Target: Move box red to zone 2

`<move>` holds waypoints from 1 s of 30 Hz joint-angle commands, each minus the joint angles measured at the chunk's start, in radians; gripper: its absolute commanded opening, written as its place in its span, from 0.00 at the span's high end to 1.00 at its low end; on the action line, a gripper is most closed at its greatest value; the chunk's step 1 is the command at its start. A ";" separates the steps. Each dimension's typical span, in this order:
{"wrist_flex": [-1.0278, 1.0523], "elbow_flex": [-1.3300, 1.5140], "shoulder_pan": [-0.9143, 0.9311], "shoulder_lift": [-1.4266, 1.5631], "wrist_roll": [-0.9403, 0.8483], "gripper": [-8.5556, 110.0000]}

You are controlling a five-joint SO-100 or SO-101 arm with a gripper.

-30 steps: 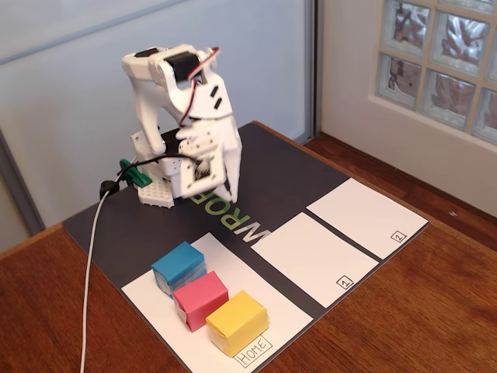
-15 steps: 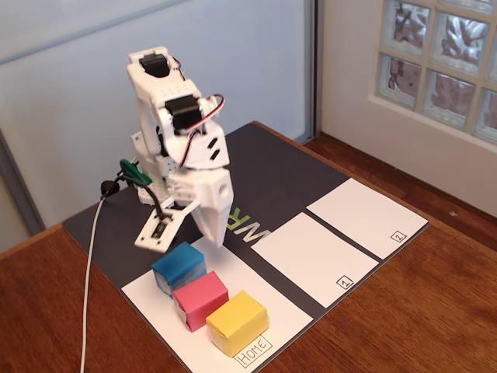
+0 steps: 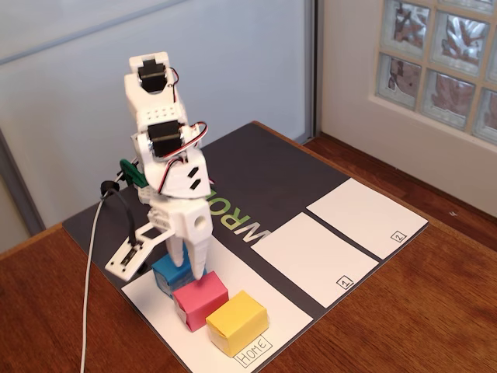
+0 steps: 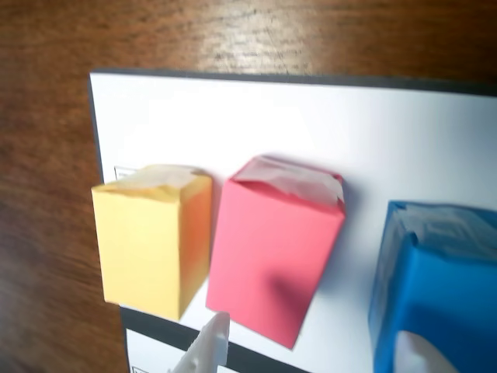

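Note:
The red box sits on the HOME panel, between a blue box and a yellow box. My gripper hangs open just above the blue and red boxes; its fixed fingertip points down at the red box's far edge and the other jaw points down over the blue box. Nothing is held. In the wrist view the red box fills the centre, with one white fingertip at the bottom edge near its corner. Zone 2 lies empty at the far right of the mat.
Zone 1 is a white panel between HOME and zone 2. The dark mat lies on a wooden table. A white cable trails off the mat's left side. A wall and a glass-block window stand behind.
The arm unfolded from its tucked pose and swung forward and down over the boxes. The jaw opened on the way.

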 commanded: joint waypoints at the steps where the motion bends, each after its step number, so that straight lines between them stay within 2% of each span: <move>1: -0.025 -0.083 0.008 -0.025 0.003 0.67; 13: -0.040 -0.166 -0.026 -0.130 -0.017 0.70; 23: -0.041 -0.164 -0.072 -0.143 -0.012 0.57; 30: -0.043 -0.156 -0.071 -0.152 -0.026 0.58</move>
